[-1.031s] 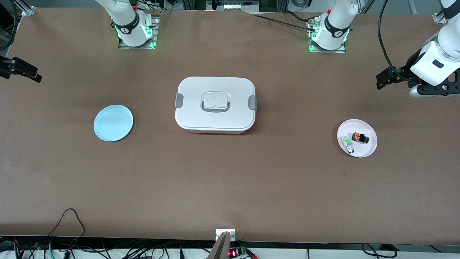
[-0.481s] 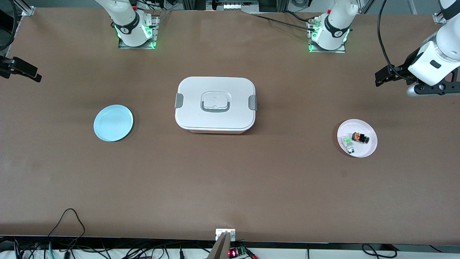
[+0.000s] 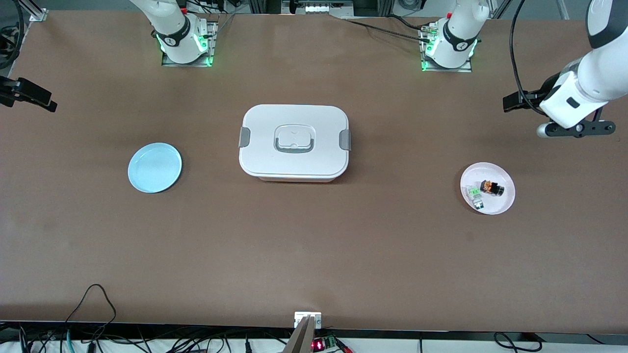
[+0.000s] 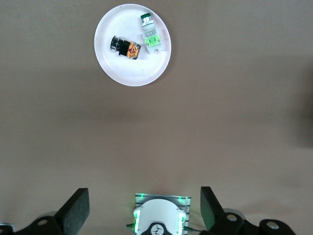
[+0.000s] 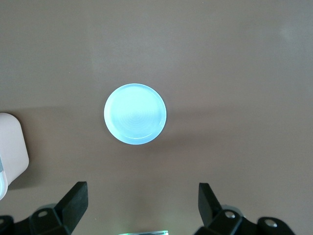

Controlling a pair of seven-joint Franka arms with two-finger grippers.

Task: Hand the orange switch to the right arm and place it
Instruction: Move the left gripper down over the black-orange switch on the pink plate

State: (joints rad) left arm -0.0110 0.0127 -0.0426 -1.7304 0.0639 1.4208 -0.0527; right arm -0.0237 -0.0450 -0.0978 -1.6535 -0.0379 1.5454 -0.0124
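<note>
The orange switch (image 3: 491, 188), black with an orange end, lies on its side on a small pink-white plate (image 3: 496, 206) toward the left arm's end of the table. It also shows in the left wrist view (image 4: 125, 48) on the plate (image 4: 132, 73). My left gripper (image 4: 142, 210) is open and empty, high over the table between the left arm's base and the plate; its hand shows in the front view (image 3: 569, 110). My right gripper (image 5: 141, 203) is open and empty, high over the table by the blue plate (image 5: 135, 113); only a black part of it (image 3: 27, 95) shows in the front view.
A clear-and-green part (image 3: 474, 194) lies on the same plate beside the switch, seen also in the left wrist view (image 4: 149, 35). A white lidded box (image 3: 294, 142) stands mid-table. The blue plate (image 3: 154, 167) lies toward the right arm's end.
My left arm's hand has shifted a little toward the middle of the table, closer to over the pink-white plate. The right arm and the objects have not moved.
</note>
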